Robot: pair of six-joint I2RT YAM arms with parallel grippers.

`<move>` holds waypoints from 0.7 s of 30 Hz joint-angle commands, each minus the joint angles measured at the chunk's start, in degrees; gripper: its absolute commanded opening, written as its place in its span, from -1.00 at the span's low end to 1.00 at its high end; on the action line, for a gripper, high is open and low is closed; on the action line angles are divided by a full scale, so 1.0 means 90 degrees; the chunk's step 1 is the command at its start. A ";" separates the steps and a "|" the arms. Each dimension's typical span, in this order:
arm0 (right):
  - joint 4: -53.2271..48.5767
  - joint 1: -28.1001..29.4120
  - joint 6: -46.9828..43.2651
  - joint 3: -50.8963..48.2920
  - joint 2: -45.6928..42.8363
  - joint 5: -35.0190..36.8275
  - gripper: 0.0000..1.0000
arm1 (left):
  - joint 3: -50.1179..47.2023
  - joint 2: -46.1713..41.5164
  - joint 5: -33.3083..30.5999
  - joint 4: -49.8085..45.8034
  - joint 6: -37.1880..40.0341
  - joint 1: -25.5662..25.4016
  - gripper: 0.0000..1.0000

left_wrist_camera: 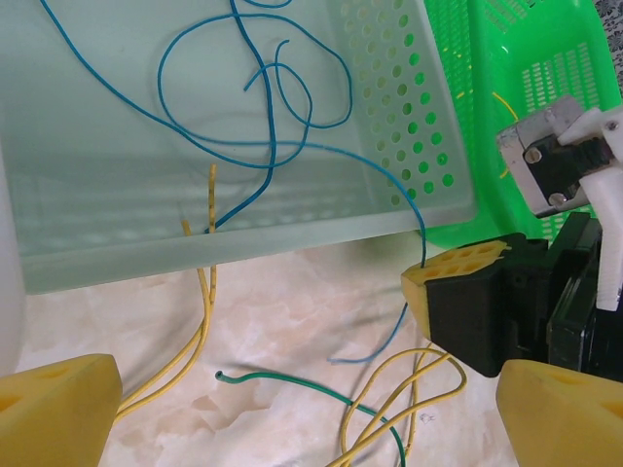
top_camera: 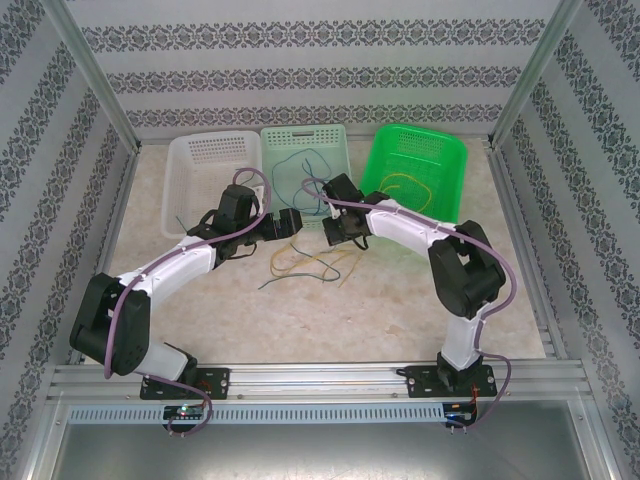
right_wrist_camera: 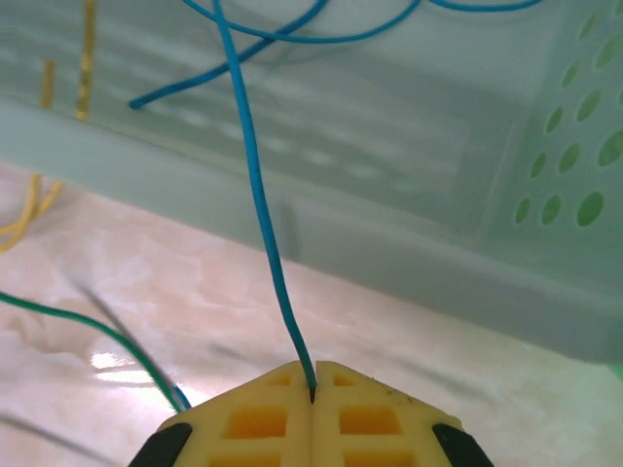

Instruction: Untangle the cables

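1. At the near edge a metal rail (top_camera: pixel 320 380) carries both my arm bases. Beyond it the worktop (top_camera: pixel 330 320) lies bare between my arms: the widest open room.
2. Farther in, the loose yellow cables (top_camera: pixel 315 265) sprawl in thin curly loops on the worktop, with a green cable (left_wrist_camera: pixel 292 384) crossing them, one end free.
3. My left end effector (left_wrist_camera: pixel 310 409) hovers over these strands with its pads wide apart, holding nothing, and faces the baskets.
4. Just to its right, my right end effector (right_wrist_camera: pixel 312 389) has its pads pressed together, clamped on the blue cable (right_wrist_camera: pixel 255 185), close to the near wall of the pale middle basket (right_wrist_camera: pixel 389 253).
5. From my pads the blue cable rises over that basket's rim and runs on in loose overlapping loops inside. A short blue tail hangs below the pads toward the worktop.
6. Two yellow ends reach up to the same near wall. I cannot tell whether they lie inside it.
7. At the far edge the baskets stand side by side: a clear basket (top_camera: pixel 205 175) on the left and a green basket (top_camera: pixel 440 165) on the right, with a yellow strand (top_camera: pixel 405 185) curled in it.
8. Patterned walls (top_camera: pixel 40 160) close in on the left, right and far sides, leaving little room beyond the baskets.
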 commanded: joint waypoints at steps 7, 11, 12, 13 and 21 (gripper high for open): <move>-0.0294 -0.0094 0.0100 0.0752 -0.0764 -0.0918 -1.00 | -0.0084 0.0092 -0.0126 -0.0096 0.0040 -0.0033 0.99; -0.0450 -0.0403 0.0181 0.1525 -0.0460 -0.1334 -1.00 | -0.0188 -0.0057 -0.0184 -0.0045 0.0039 -0.0028 0.99; -0.0526 -0.0455 0.0184 0.1766 -0.0319 -0.1362 -1.00 | -0.0188 -0.0083 -0.0201 -0.0063 0.0040 -0.0033 0.99; -0.0602 -0.0499 0.0160 0.2020 -0.0135 -0.1375 -1.00 | -0.0200 -0.0101 -0.0213 -0.0081 0.0057 -0.0028 0.99; -0.1151 -0.0663 0.0009 0.3358 0.1477 -0.1329 -0.94 | -0.0267 -0.0269 -0.0328 -0.0224 0.0097 -0.0028 0.99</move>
